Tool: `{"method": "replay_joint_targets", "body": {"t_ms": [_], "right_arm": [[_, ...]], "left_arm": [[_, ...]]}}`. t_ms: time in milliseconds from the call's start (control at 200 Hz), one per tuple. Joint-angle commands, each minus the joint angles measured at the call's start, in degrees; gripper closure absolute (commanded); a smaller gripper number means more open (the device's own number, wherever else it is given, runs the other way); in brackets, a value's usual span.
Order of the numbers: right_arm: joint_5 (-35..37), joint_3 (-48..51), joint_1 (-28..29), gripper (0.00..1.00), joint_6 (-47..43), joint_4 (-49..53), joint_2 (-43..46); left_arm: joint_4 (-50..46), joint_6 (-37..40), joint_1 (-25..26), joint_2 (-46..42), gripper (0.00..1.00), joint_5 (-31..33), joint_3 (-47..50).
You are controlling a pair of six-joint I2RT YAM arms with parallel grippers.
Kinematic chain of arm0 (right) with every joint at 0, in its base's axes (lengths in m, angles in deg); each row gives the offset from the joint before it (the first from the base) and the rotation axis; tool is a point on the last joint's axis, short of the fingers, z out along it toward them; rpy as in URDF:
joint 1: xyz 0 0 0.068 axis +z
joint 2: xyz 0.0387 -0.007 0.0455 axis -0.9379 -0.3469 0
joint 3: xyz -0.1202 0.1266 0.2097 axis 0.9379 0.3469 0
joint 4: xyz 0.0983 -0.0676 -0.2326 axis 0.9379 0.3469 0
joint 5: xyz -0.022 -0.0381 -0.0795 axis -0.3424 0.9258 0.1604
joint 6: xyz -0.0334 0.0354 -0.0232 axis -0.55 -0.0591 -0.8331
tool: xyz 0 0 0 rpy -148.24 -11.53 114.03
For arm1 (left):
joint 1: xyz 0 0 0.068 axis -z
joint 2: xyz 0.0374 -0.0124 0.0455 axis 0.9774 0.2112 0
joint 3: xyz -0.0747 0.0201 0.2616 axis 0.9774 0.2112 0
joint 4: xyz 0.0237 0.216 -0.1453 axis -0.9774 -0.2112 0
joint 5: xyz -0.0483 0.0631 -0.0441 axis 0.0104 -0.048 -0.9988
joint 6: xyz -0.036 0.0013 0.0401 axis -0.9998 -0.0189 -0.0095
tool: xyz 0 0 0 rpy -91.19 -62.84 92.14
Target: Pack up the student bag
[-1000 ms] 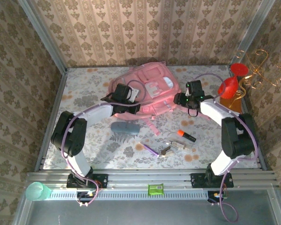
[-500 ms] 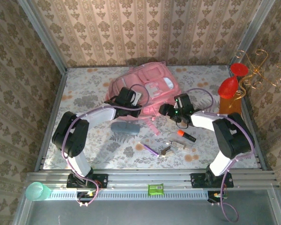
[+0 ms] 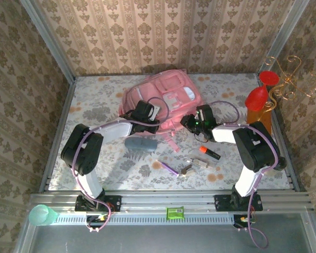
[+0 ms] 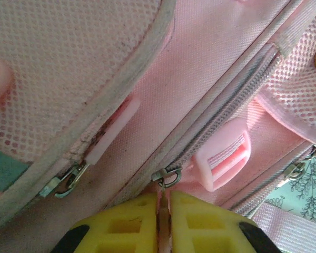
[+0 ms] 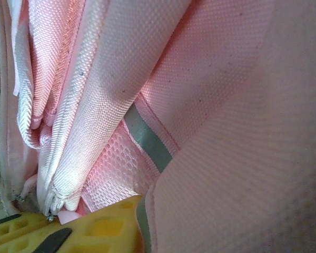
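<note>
Far centre: student bag [image 3: 171, 87]; pouch [image 3: 141, 143] just before it; marker [image 3: 209, 153] right.

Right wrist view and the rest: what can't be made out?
1. Right wrist: whether the right end effector is shut; student bag fabric covers one finger.
2. Left wrist: the zipper pull tab's shape, pinched inside the left end effector.
3. Top external: small metal item near the marker, too small to name.

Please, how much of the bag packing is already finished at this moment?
Done: nothing looks packed; the grey pouch, the marker and the purple pen lie on the table before the student bag. In hand: the left gripper pinches a zipper pull on the bag; the right gripper is against its fabric, grip unclear. Remaining: opening it, loading everything, closing.
</note>
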Motion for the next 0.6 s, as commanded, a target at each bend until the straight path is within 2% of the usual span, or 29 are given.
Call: {"method": "replay_joint_targets", "body": {"t_ms": [0,145,255,385,460,595], "right_arm": [[-0.71,0.46,-0.07,0.81,0.62,-3.82,-0.02],[-0.45,0.36,-0.06,0.84,0.19,-3.36,0.37],[-0.80,-0.01,-0.07,0.86,-0.07,-3.01,0.20],[-0.21,-0.04,-0.16,0.88,-0.57,-2.54,-0.05],[1.00,0.38,-0.43,0.91,-1.03,-2.13,0.31],[4.12,1.38,-1.66,1.00,-2.52,-0.08,1.89]], "left_arm": [[-1.72,1.10,-0.13,1.25,0.86,2.63,0.33],[-2.79,1.40,-0.06,1.14,0.81,3.98,0.30],[-3.01,1.75,-0.04,0.84,0.80,5.01,1.00],[-3.27,1.75,-0.08,0.69,0.90,5.33,1.15],[-3.47,1.96,-0.04,-0.05,1.00,5.46,1.35],[-3.49,2.87,-0.53,-4.63,1.00,9.38,3.26]]}}
